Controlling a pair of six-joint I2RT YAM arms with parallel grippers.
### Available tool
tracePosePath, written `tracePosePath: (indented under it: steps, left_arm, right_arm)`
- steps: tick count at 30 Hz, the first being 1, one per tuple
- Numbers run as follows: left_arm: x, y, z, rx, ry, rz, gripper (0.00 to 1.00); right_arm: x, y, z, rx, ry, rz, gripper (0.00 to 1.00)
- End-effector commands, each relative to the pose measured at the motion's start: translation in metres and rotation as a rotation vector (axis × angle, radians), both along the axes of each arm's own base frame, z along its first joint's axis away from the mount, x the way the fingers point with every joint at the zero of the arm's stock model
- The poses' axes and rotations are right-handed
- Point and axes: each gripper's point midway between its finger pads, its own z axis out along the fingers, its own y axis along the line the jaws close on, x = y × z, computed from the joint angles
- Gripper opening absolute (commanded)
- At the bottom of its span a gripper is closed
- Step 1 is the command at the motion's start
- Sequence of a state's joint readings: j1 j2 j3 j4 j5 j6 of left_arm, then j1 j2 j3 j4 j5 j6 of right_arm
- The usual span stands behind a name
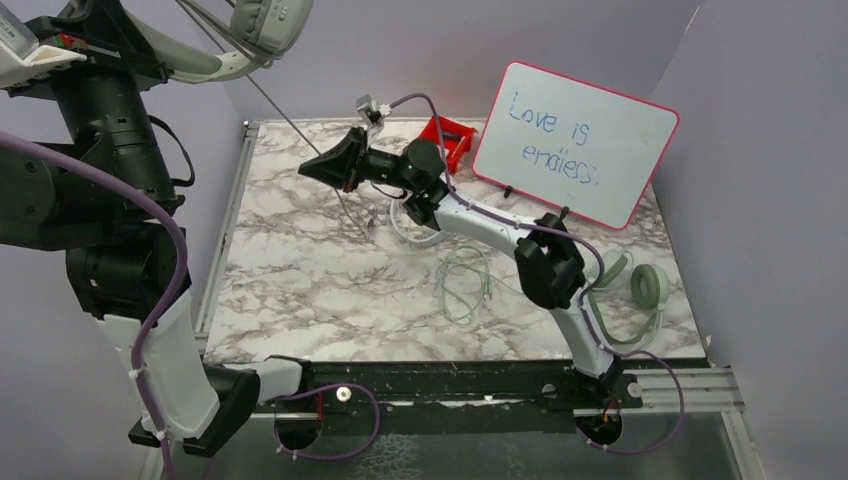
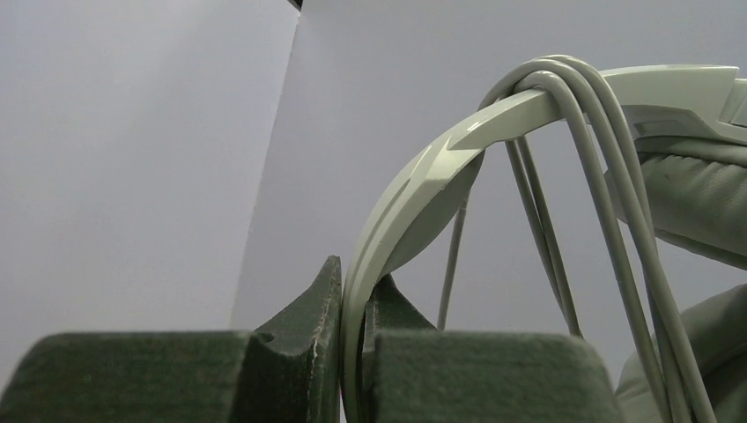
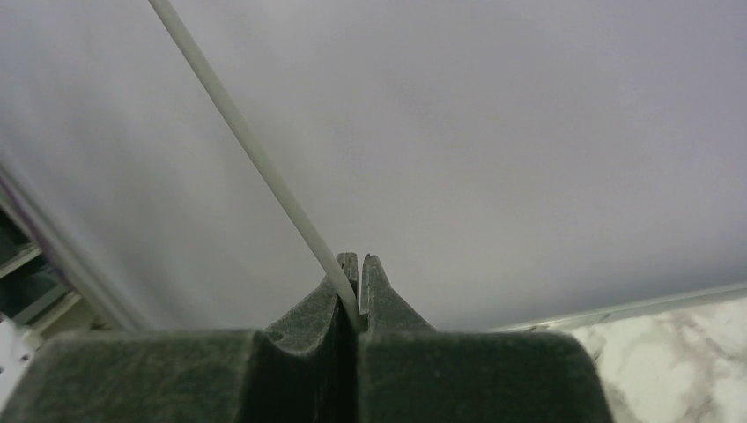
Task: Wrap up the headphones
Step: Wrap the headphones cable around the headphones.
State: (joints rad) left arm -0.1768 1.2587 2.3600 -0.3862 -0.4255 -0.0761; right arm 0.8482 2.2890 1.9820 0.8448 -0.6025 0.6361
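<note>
Left jaws clamp the headphones (image 2: 421, 181) by the headband, aloft at 11 o'clock. Right jaws clamp the taut cable (image 3: 255, 150) near 10-11. Risk: I over-pull, and cable slips out or wound loops slide off.

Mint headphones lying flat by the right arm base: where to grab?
Its headband, from straight above, probably. It lies flat on the marble table; the thin band arcs clear of the round cups, which look too wide to pinch.

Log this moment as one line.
left gripper: shut on headphones headband, aloft | right gripper: shut on cable, taut | cable: several loops over headband | second headphones: on table
</note>
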Motion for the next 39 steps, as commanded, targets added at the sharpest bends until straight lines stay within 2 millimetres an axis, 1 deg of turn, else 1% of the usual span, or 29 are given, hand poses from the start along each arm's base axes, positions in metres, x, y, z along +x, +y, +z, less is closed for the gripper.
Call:
tracePosePath:
  steps: [1, 4, 5, 8, 10, 12, 15, 17, 18, 19, 21, 24, 26, 28, 30, 33, 35, 37, 39]
  left_arm:
    - [-0.016, 0.011, 0.019, -0.055, -0.107, 0.035, 0.00]
    - [0.007, 0.005, 0.004, -0.033, -0.021, 0.034, 0.00]
    - [0.015, 0.003, -0.001, -0.023, 0.004, 0.030, 0.00]
    - [0.027, -0.002, -0.012, 0.003, 0.060, 0.019, 0.00]
    - [0.032, -0.003, -0.019, 0.015, 0.095, 0.022, 0.00]
    - [0.039, -0.004, -0.026, 0.024, 0.128, 0.025, 0.00]
    - [0.050, -0.010, -0.037, 0.027, 0.165, 0.004, 0.00]
    - [0.056, -0.012, -0.042, 0.034, 0.181, -0.001, 0.00]
    - [0.060, -0.011, -0.045, 0.037, 0.195, 0.006, 0.00]
    - [0.066, -0.009, -0.051, 0.034, 0.215, 0.023, 0.00]
    - [0.080, -0.003, -0.062, 0.036, 0.254, 0.078, 0.00]
    - [0.109, 0.002, -0.083, 0.063, 0.338, 0.153, 0.00]
    - [0.127, 0.010, -0.101, 0.085, 0.400, 0.235, 0.00]
    - [0.148, 0.016, -0.126, 0.120, 0.473, 0.309, 0.00]
    - [0.169, 0.016, -0.153, 0.153, 0.547, 0.345, 0.00]
    - [0.193, 0.014, -0.197, 0.210, 0.647, 0.364, 0.00]
    - [0.203, 0.012, -0.231, 0.223, 0.704, 0.363, 0.00]
    - [0.214, 0.009, -0.266, 0.254, 0.775, 0.349, 0.00]
    - [0.222, 0.002, -0.302, 0.285, 0.855, 0.306, 0.00]
  right_arm:
    - [-0.035, -0.025, -0.018, -0.082, 0.050, 0.086, 0.00]
    - [-0.046, -0.055, -0.033, -0.142, 0.068, 0.048, 0.00]
    - [-0.046, -0.067, -0.039, -0.164, 0.095, 0.034, 0.00]
    - [-0.050, -0.106, -0.059, -0.221, 0.154, 0.035, 0.00]
    - [-0.052, -0.127, -0.078, -0.283, 0.188, -0.007, 0.00]
    - [-0.061, -0.142, -0.088, -0.331, 0.180, -0.017, 0.00]
    - [-0.081, -0.156, -0.102, -0.387, 0.168, 0.013, 0.00]
    - [-0.092, -0.165, -0.106, -0.408, 0.162, 0.019, 0.00]
    - [-0.099, -0.171, -0.102, -0.411, 0.143, 0.021, 0.00]
    - [-0.106, -0.176, -0.102, -0.424, 0.129, 0.030, 0.00]
    - [-0.121, -0.185, -0.102, -0.454, 0.097, 0.051, 0.00]
    - [-0.140, -0.199, -0.099, -0.500, 0.042, 0.064, 0.00]
    - [-0.148, -0.210, -0.091, -0.526, 0.000, 0.051, 0.00]
    - [-0.156, -0.218, -0.080, -0.538, -0.034, 0.053, 0.00]
    - [-0.166, -0.224, -0.063, -0.528, -0.076, 0.070, 0.00]
    - [-0.174, -0.233, -0.031, -0.508, -0.137, 0.051, 0.00]
    - [-0.175, -0.237, -0.006, -0.495, -0.177, 0.026, 0.00]
    - [-0.180, -0.240, 0.020, -0.471, -0.224, 0.033, 0.00]
    - [-0.181, -0.242, 0.045, -0.444, -0.278, 0.013, 0.00]
